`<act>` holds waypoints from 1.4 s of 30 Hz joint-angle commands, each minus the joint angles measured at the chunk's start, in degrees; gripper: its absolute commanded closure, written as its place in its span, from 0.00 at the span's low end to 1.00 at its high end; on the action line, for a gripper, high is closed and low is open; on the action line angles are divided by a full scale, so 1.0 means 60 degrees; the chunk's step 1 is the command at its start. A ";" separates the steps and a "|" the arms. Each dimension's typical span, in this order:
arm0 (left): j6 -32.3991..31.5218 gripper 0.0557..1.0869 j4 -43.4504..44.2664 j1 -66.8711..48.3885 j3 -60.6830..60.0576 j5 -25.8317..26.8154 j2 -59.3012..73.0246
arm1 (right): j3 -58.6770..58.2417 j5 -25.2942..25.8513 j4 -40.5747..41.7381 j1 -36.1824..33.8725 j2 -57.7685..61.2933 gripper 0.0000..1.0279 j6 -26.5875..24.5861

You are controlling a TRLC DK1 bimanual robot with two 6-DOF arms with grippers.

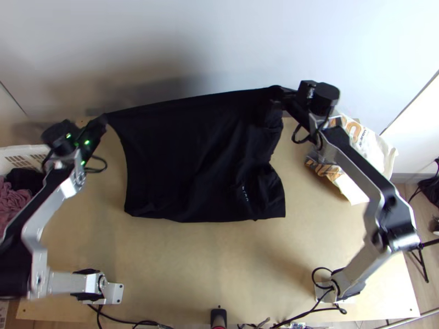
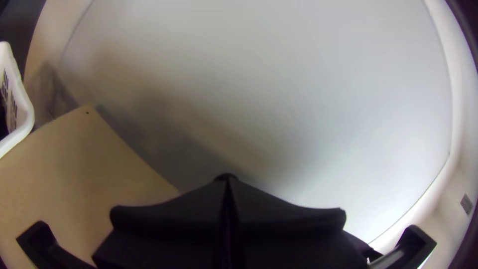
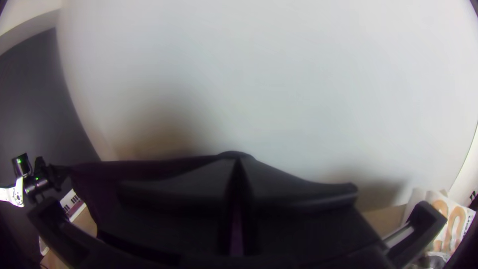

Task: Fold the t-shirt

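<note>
In the top view the black t-shirt (image 1: 192,159) hangs stretched between both grippers, its lower part reaching down over the table, with some creases at the lower right. My left gripper (image 1: 103,119) is shut on its upper left corner. At the upper right corner my right gripper (image 1: 281,94) is shut on the cloth. The left wrist view has the left gripper (image 2: 227,187) with its fingers together and a bit of dark cloth at the tips. In the right wrist view the right gripper (image 3: 238,164) pinches the t-shirt (image 3: 94,189), whose top edge runs towards the left gripper.
A white basket (image 1: 22,151) with dark and pink cloth stands at the left edge. A white bag with orange print (image 1: 378,151) lies at the back right, beneath the right arm. Behind the table (image 1: 181,268) rises a pale wall.
</note>
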 commanded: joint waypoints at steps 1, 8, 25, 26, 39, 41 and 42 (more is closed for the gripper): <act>0.0194 0.96 0.0383 -0.0090 0.1704 -0.0614 0.3106 | 0.1288 0.0225 0.0516 -0.0469 0.2159 0.97 0.0030; 0.0414 0.96 -0.0452 0.0027 0.3286 -0.0673 0.4820 | 0.1566 0.0445 0.0369 -0.0469 0.2906 0.97 -0.0014; 0.3578 0.96 -0.2722 -0.0749 -0.0376 0.0719 0.1714 | -0.3736 0.0445 -0.0290 0.0425 -0.1196 0.97 -0.0542; 0.3710 0.96 -0.3030 -0.0837 -0.0508 0.0733 0.1597 | -0.3898 0.0401 -0.0598 0.0513 -0.1357 0.97 -0.0586; 0.6010 0.15 -0.6795 0.0731 -0.1284 0.1524 0.0396 | -0.5509 -0.0595 -0.5036 0.1553 -0.3349 0.04 -0.1172; 0.6288 0.05 -0.7176 0.1258 -0.1313 0.1715 0.0059 | -0.5919 -0.0595 -0.5241 0.1655 -0.3876 0.04 -0.1230; 0.6361 0.05 -0.7307 0.1566 -0.1328 0.1876 -0.0131 | -0.6080 -0.0610 -0.5402 0.1655 -0.4184 0.04 -0.1216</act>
